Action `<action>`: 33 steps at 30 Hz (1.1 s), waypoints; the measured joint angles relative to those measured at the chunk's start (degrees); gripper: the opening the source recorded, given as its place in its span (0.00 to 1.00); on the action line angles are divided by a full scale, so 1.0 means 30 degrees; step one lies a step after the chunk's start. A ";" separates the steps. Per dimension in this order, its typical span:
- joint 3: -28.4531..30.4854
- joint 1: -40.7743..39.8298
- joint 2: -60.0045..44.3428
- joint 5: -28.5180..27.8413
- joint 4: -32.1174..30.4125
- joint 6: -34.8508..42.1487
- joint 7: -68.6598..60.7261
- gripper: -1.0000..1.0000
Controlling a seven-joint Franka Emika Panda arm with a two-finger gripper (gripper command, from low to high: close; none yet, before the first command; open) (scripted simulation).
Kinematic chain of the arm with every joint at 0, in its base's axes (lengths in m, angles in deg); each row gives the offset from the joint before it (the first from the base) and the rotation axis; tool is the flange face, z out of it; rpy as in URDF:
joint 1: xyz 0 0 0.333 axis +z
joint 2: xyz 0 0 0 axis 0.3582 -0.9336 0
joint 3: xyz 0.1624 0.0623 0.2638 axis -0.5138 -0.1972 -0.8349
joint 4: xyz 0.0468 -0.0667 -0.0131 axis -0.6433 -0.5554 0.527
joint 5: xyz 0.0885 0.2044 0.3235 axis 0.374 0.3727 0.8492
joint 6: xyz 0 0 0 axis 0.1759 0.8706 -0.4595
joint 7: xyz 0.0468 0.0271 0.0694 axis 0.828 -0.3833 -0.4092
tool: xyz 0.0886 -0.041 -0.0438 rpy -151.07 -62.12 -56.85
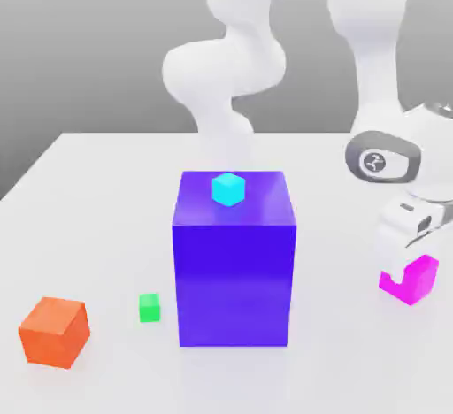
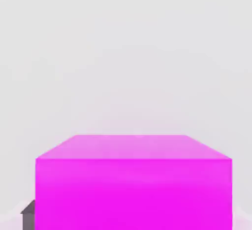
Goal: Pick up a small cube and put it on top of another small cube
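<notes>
The magenta cube sits at the exterior view's right, on or just above the tabletop, with my tool closed down onto it, and in the hand view its broad pink face lies close under the camera. From here I judge the main risk to be the placement: the green cube is much smaller than the load, so any offset at release would tip the magenta cube off or knock the green one aside. The big blue-purple block, carrying the cyan cube, stands between pickup and target, so a low carry could strike it, and the orange cube lies near the green one.
</notes>
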 joint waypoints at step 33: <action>0.4057 -1.1227 0.2910 0.0063 0.2462 0.6250 -0.7980 0.00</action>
